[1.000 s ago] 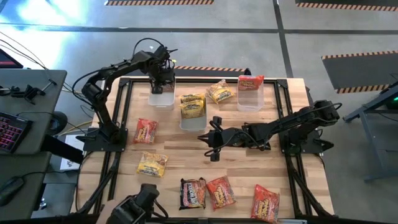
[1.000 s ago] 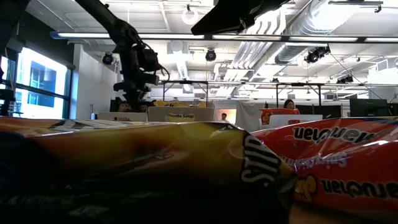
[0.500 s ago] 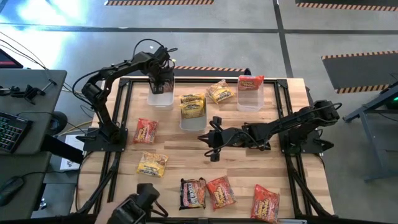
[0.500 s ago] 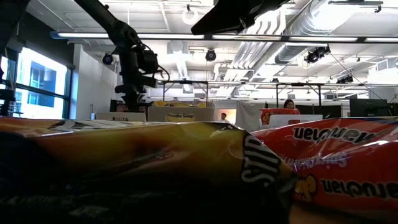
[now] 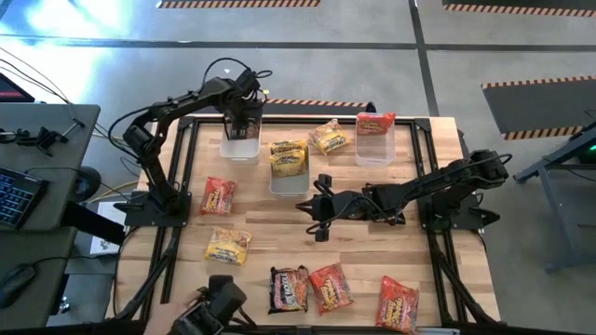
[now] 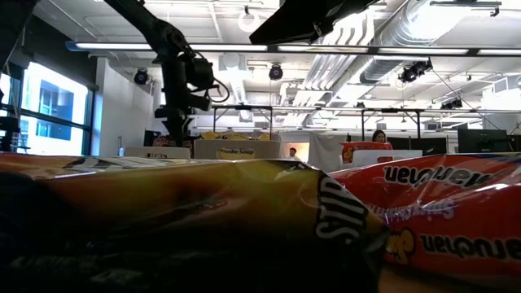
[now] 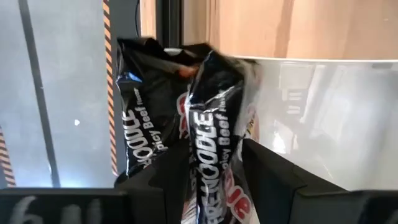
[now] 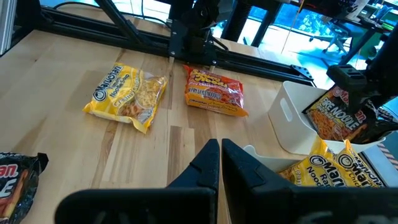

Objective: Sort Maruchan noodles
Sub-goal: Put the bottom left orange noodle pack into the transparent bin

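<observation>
1. Over the far-left bin point(image 5: 241, 146) I have the left gripper point(image 5: 246, 119) hanging with a dark packet point(image 7: 214, 143) loose between its parted fingers point(image 7: 272, 180); the left wrist view shows the packet standing on edge at the bin's white wall, beside another dark one point(image 7: 144, 112) (already in there, as far as I can judge).

2. I take this as the drop-off step for the dark flavour: the packet is at its bin and being let go.

3. My next move should be to part the fingers further so the packet falls inside the wall, not across the rim, then lift straight up clear of the bin.

4. My right gripper point(image 5: 316, 212) waits high over mid-table, its fingers pressed together on nothing in the right wrist view.

5. Where the rest lie:
   - yellow packets point(image 5: 289, 156) in the middle bin point(image 5: 288, 182), a red one point(image 5: 375, 122) in the right bin point(image 5: 374, 149);
   - loose on the table: a yellow packet point(image 5: 330, 137) between those bins, a red point(image 5: 218, 195) and a yellow point(image 5: 227, 246) on the left, and a dark one point(image 5: 289, 288) with two reds point(image 5: 331, 287) point(image 5: 398, 303) along the near edge.
</observation>
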